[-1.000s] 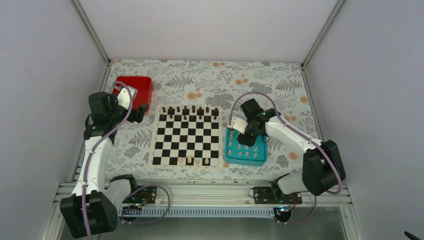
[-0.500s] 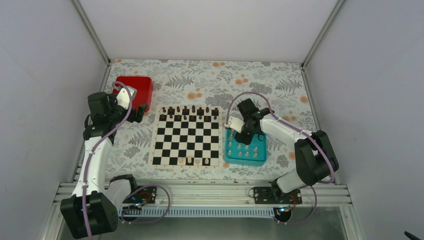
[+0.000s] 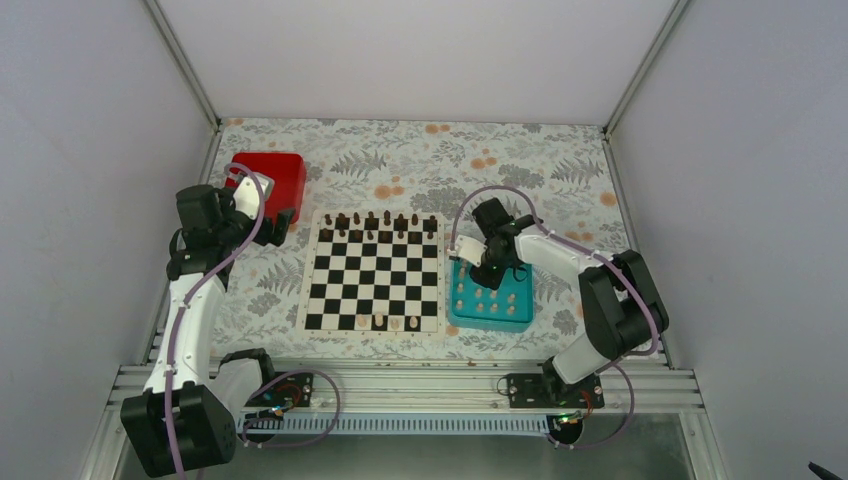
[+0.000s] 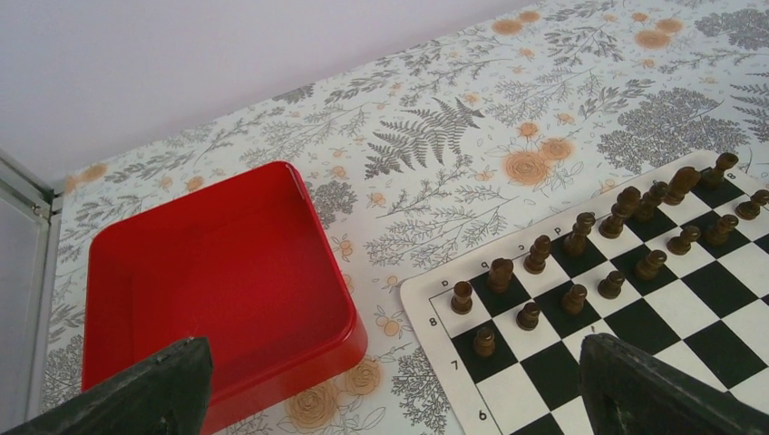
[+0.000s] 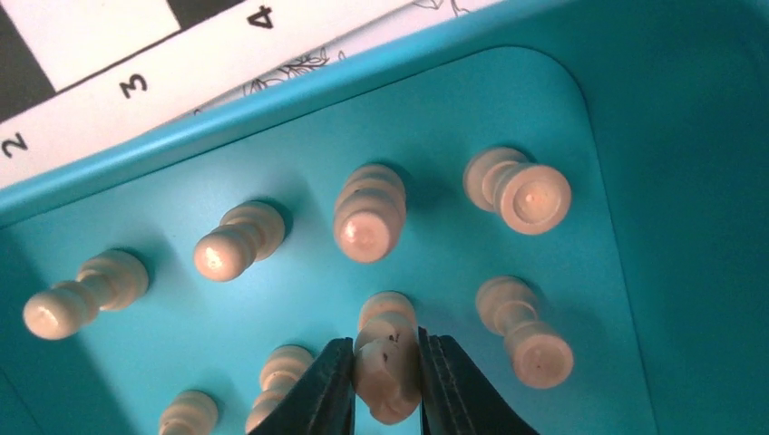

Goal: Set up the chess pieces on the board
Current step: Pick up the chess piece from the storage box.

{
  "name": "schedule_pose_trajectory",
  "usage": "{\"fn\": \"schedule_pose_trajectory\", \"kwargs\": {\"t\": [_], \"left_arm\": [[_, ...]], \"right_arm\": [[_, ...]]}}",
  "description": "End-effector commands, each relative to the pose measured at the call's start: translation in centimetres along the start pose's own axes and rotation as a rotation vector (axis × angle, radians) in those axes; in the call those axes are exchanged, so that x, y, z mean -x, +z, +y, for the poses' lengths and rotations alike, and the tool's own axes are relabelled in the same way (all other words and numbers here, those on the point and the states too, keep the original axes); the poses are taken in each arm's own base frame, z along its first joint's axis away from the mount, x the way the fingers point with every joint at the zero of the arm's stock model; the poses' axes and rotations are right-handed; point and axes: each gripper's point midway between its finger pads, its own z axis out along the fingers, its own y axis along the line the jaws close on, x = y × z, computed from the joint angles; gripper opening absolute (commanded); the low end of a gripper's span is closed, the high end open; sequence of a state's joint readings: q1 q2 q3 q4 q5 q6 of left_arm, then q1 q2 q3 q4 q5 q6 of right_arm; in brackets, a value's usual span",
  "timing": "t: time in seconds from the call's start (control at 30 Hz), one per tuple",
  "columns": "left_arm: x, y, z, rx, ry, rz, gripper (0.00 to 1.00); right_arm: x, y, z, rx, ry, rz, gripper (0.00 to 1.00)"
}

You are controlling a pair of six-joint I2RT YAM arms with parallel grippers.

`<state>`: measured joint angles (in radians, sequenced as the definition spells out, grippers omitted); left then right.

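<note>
Gripping one white piece [image 5: 385, 317] inside the teal tray [image 3: 490, 318], your right gripper [image 5: 385, 349] is clenched on it, with other white pieces [image 5: 367, 213] standing around; a few pale pieces [image 3: 397, 322] sit on the chessboard's [image 3: 372, 275] near row; dark pieces [image 3: 385, 222] fill its far rows; your left gripper [image 4: 392, 362] hangs released near the red bin [image 4: 209, 272].

The left claw [image 4: 390, 399] is spread wide, its arm raised and bent. The right claw [image 5: 385, 385] is pinched on a pale piece [image 5: 387, 326], its arm stretched forward and tilted down.
</note>
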<state>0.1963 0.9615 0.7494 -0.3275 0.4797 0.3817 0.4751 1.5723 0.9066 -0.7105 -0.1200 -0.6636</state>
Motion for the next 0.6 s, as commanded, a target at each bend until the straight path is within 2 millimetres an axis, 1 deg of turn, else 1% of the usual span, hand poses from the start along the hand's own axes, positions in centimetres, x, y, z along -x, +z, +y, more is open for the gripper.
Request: {"fn": "schedule_pose_trajectory", "kwargs": {"t": [0.0, 0.07, 0.17, 0.23, 0.3, 0.37, 0.43, 0.53, 0.57], "left_arm": [[0.3, -0.1, -0.1, -0.007, 0.014, -0.019, 1.0], [0.3, -0.2, -0.1, -0.01, 0.014, -0.02, 1.0], [0.4, -0.2, -0.2, -0.01, 0.014, -0.024, 1.0], [0.4, -0.2, -0.1, -0.011, 0.014, -0.025, 1.0], [0.5, -0.2, -0.2, -0.012, 0.013, -0.026, 1.0], [0.5, -0.3, -0.2, -0.011, 0.012, -0.027, 1.0], [0.6, -0.3, -0.1, -0.009, 0.012, -0.028, 1.0], [0.6, -0.3, 0.0, 0.0, 0.011, -0.027, 1.0], [0.6, -0.3, 0.1, 0.006, 0.009, -0.026, 1.0]], "right_arm": [[1.6, -1.3, -0.6, -0.006, -0.004, -0.063, 0.15], [1.6, -2.0, -0.7, -0.012, -0.003, -0.053, 0.11], [2.4, -4.0, -0.9, -0.022, -0.009, -0.064, 0.07], [3.5, -6.0, -1.1, -0.042, -0.024, -0.085, 0.07], [5.1, -8.2, -0.8, -0.058, -0.051, -0.11, 0.06], [7.2, -10.4, 0.0, -0.07, -0.093, -0.138, 0.06], [9.9, -12.2, 1.9, -0.062, -0.169, -0.161, 0.06], [14.1, -13.9, 5.3, -0.03, -0.272, -0.179, 0.07], [16.1, -15.0, 6.4, -0.025, -0.311, -0.206, 0.07]]}}
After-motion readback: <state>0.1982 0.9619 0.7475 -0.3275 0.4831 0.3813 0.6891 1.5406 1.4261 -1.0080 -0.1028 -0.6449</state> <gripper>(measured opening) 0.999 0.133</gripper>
